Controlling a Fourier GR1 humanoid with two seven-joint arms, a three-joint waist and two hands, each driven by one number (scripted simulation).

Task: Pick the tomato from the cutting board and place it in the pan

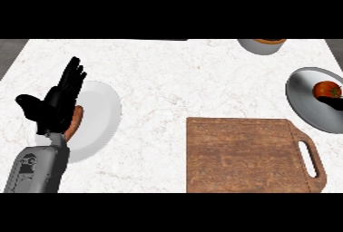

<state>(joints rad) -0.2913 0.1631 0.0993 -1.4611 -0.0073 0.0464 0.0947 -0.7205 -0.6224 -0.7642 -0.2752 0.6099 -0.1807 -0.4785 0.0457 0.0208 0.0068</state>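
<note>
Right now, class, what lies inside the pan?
The pan holds the tomato. Dark fingertips of the right hand touch it, covering its lower right side and some pan floor.

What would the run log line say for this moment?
tomato: in pan | cutting board: bare | left hand: open over plate | right hand: mostly out of view

We take this for a kitchen: a marble-look bench (174,77) carrying a wooden cutting board (248,156), a pan (309,106) and a white plate (100,120)

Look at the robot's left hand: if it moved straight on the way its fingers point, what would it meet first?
Probably nothing: the left hand points up the picture over the white plate's far rim, with only bare counter beyond, though its height is unclear.
</note>
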